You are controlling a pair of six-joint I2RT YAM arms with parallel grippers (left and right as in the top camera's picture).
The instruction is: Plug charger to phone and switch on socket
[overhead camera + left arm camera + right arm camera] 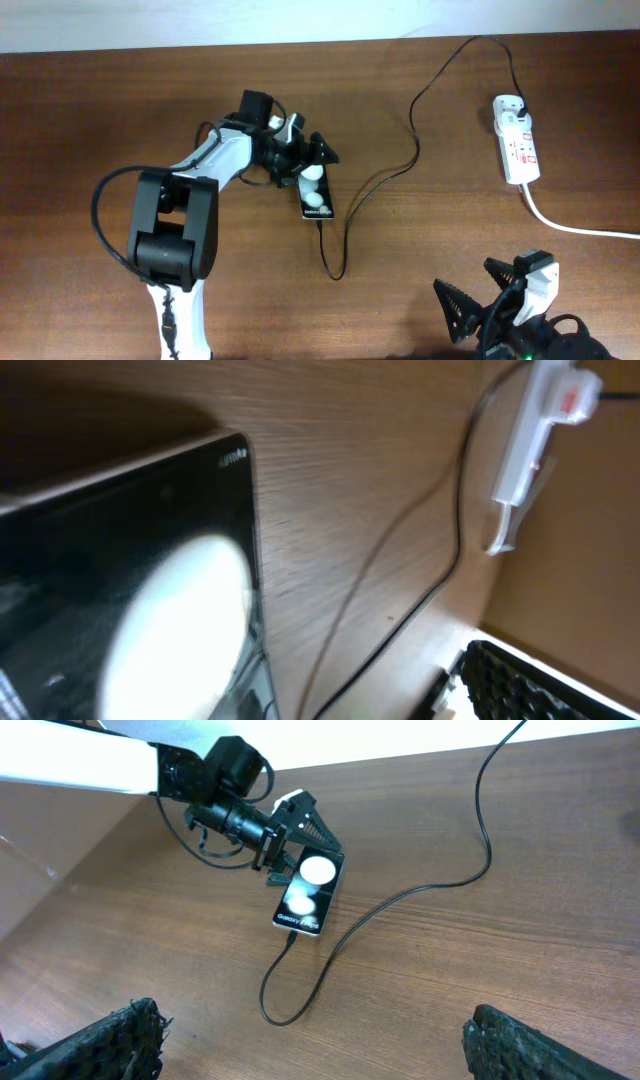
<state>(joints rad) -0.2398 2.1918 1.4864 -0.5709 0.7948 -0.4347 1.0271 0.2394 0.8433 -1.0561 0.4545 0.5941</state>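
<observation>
Phone [316, 200], please: where is it, and how does it look? — DESK

Middle of the table [120, 100], lying flat, screen up. It is a small glossy black slab with white lettering at its 6 o'clock end and two round white reflections on the glass. The charger [347, 240], a thin black cable, meets that same end and loops toward 5 o'clock. From there it runs to the socket [519, 145] at 2 o'clock, a white strip with red switches. — PHOTOGRAPHER

And the grippers? — DESK

Left gripper [311, 145] stands astride the phone's 12 o'clock end, jaws apart; whether they pinch it, I cannot tell. Right gripper [478, 290] hangs at 5 o'clock, spread wide, holding nothing. — PHOTOGRAPHER

How would it handle? — DESK

Light and rigid, I judge, but slick, and the glass is fragile. Take it by the long edges, near the end away from the connector, so the tiny tip is not strained. The cable looks limp and would drag along. — PHOTOGRAPHER
</observation>
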